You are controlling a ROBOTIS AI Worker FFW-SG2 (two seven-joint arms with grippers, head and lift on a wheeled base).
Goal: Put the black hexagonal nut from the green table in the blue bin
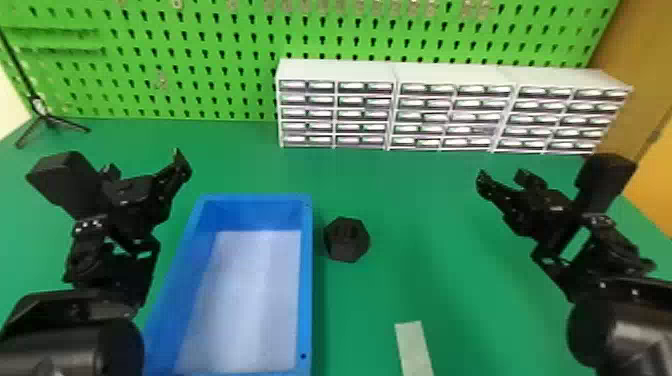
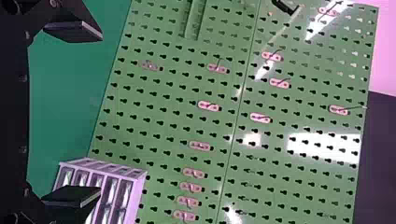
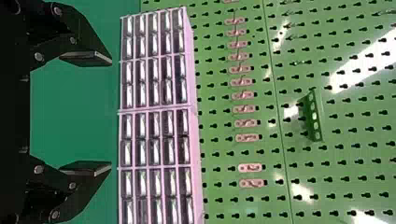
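Observation:
The black hexagonal nut (image 1: 347, 240) lies on the green table (image 1: 425, 200), just right of the blue bin (image 1: 306, 280) and apart from its wall. Inside, the bin has a pale floor with nothing on it. My left gripper (image 1: 146, 167) is raised at the bin's far left, away from the nut; its two fingers stand wide apart in the left wrist view, the gripper (image 2: 72, 114) holding nothing. Well to the right of the nut is my right gripper (image 1: 502, 179), with a wide gap between fingertips; in the right wrist view the gripper (image 3: 86, 112) also holds nothing.
A white drawer cabinet (image 1: 337, 115) stands at the back against the green pegboard (image 1: 200, 60). A pale flat strip (image 1: 414, 347) lies at the near edge, right of the bin. A small black tripod (image 1: 47, 120) stands at the far left.

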